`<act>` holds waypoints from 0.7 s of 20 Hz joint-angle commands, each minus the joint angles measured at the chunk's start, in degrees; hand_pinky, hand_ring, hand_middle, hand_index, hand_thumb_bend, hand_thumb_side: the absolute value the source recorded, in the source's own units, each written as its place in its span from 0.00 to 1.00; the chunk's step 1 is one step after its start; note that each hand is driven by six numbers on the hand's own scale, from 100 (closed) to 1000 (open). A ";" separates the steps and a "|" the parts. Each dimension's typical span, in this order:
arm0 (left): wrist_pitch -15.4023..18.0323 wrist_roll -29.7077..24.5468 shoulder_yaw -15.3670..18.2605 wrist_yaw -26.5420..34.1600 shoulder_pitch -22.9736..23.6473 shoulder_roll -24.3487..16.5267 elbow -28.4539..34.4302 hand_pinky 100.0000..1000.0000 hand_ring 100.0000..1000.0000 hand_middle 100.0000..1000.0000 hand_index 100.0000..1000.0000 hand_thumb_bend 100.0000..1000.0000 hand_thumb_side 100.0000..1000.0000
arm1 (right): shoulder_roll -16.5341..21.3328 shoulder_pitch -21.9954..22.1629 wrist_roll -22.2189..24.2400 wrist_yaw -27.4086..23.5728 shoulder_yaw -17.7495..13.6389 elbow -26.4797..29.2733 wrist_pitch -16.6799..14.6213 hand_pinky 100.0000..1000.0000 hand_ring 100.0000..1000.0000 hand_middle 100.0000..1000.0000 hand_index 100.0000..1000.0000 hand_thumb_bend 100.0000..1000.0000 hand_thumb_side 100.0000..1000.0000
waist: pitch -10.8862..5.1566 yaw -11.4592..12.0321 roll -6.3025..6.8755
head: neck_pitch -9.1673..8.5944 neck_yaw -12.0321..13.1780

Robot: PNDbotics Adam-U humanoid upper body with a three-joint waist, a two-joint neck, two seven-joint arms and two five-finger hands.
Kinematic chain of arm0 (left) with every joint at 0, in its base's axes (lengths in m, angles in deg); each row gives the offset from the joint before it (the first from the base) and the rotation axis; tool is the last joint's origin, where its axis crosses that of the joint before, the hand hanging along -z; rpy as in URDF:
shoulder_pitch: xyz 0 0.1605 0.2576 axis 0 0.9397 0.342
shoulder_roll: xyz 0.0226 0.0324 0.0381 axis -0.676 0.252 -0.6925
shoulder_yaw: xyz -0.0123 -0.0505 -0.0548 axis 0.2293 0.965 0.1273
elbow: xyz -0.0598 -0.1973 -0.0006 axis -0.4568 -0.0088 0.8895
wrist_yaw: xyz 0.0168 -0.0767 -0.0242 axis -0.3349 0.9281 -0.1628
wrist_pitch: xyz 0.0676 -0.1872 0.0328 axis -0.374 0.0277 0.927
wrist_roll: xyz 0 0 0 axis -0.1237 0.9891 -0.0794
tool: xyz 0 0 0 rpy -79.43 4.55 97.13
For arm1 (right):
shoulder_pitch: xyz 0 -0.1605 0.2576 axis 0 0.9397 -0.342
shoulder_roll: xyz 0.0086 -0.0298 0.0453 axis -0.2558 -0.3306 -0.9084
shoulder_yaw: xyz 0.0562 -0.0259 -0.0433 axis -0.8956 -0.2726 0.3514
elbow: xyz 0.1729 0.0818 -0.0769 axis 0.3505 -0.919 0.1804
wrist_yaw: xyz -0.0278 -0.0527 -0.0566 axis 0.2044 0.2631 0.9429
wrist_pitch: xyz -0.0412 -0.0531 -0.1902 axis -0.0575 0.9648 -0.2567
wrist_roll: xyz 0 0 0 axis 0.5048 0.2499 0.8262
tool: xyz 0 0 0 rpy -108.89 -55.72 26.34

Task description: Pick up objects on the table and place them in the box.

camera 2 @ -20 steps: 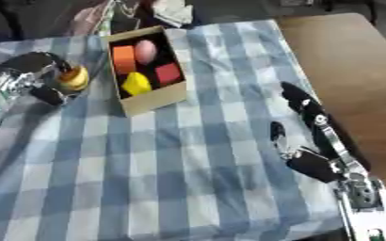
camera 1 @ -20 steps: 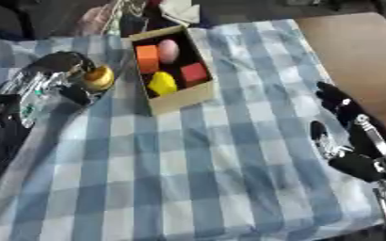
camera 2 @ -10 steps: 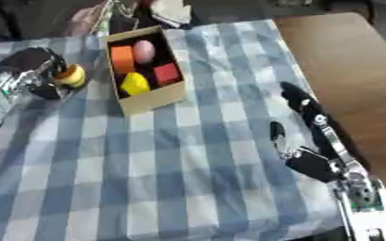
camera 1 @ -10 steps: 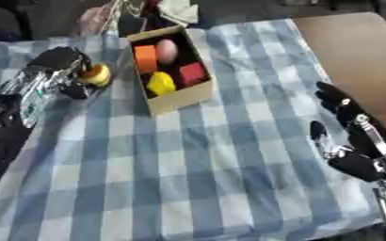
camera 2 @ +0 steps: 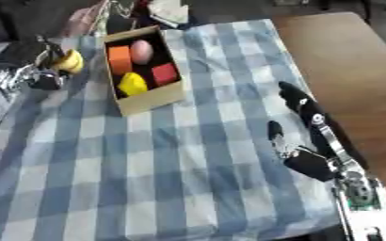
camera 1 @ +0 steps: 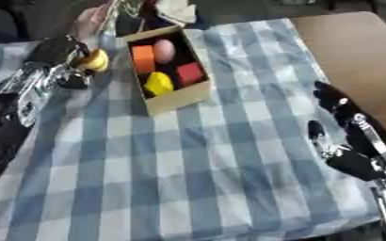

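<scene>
Four chunky items already sit in the cardboard box (camera 1: 176,96): orange block, pinkish egg shape, red cube, yellow lump. Left hand (camera 1: 60,59) is curled around a smooth yellow fruit (camera 1: 95,60) just left of it, over blue checked cloth (camera 1: 188,164). Right hand (camera 1: 344,141) is held open, fingers straight.

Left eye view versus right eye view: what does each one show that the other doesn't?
Only the left eye view shows the left forearm's full length down the picture's left edge. The right eye view shows more of the right arm's silver wrist section and more bare brown table. Both show the box holding four items, the left robot hand curled round a yellow object, and the right robot hand held open above the checked cloth.
</scene>
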 commanded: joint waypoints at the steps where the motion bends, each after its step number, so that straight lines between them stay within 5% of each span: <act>1: 0.18 0.32 -0.64 1.84 -2.25 -2.95 5.55 0.45 0.33 0.26 0.43 0.00 0.06 | 0.43 -0.38 0.11 -0.37 -0.24 0.61 0.09 1.00 1.00 1.00 1.00 0.00 0.34 | -0.57 0.12 -0.52 | -0.33 -0.22; 8: 3.77 -3.27 -6.42 1.27 -4.90 1.14 10.55 0.49 0.37 0.31 0.48 0.01 0.05 | 0.16 -0.48 0.54 -0.64 0.15 0.52 0.03 1.00 1.00 1.00 1.00 0.00 0.35 | -0.66 -0.47 -0.73 | -0.15 0.30; 14: 6.10 -6.13 -8.59 -1.74 -5.64 4.78 8.18 0.64 0.56 0.57 0.73 0.33 0.10 | -0.09 -0.46 1.02 -0.86 0.40 0.57 0.11 1.00 1.00 1.00 1.00 0.00 0.35 | -0.77 -0.98 -0.60 | -0.28 0.67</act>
